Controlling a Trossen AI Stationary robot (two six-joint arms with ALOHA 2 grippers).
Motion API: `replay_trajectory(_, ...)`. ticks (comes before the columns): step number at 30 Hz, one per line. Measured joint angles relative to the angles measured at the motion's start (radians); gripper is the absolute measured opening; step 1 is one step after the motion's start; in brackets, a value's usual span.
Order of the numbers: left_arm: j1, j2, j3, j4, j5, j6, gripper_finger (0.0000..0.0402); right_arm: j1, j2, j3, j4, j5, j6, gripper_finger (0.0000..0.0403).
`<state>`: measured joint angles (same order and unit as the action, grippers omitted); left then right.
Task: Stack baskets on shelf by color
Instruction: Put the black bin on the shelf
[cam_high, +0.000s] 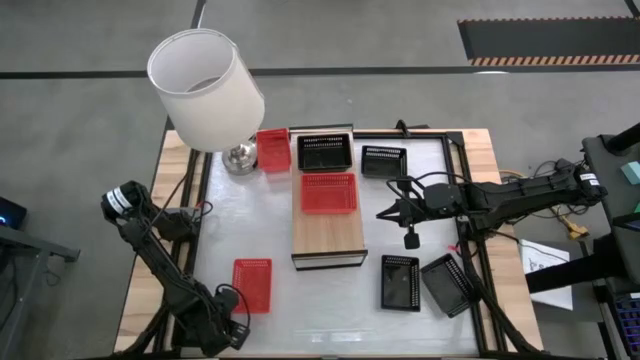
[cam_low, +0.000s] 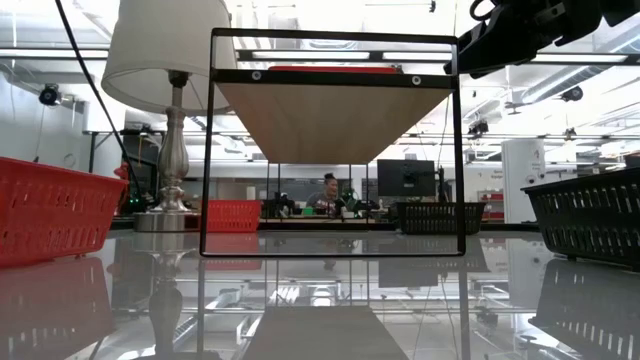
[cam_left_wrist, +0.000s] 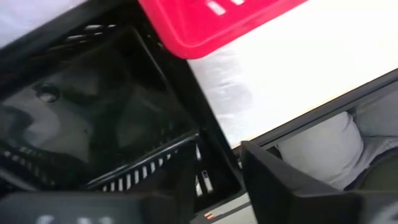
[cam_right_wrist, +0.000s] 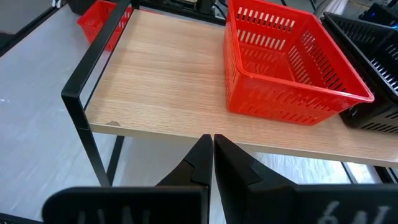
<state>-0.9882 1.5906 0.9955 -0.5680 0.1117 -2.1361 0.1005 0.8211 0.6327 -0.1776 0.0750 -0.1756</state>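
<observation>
Sitting at about 11 o'clock on the table, the lamp (cam_high: 208, 92) crowds a red basket (cam_high: 272, 150). On the shelf (cam_high: 328, 230), a black basket (cam_high: 325, 153) and another red one (cam_high: 328, 193), both empty. Right gripper (cam_high: 409, 237) hovers at 3 o'clock off the shelf, fingers pinched together, holding nothing. Left gripper (cam_high: 232, 335) is at 7 o'clock; its fingers are slightly apart.

One camera looks straight down on my table. One sits low, facing the room. Both see the shelf (cam_high: 328, 225), as my right wrist camera does up close.
</observation>
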Motion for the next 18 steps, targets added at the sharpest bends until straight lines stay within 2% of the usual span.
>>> replay_trajectory(5,0.001,-0.005,0.001,0.002,-0.007,-0.003,0.0025,0.0,0.0,0.0,0.0,0.0,0.0,0.0009)
replay_trajectory(7,0.001,-0.013,0.002,-0.001,0.001,-0.005,0.0009,0.0,0.0,0.0,0.0,0.0,0.0,0.0009)
replay_trajectory(18,-0.001,-0.057,0.07,-0.163,0.01,0.006,0.0003,0.0,0.0,-0.001,-0.005,0.0,-0.005,0.0009)
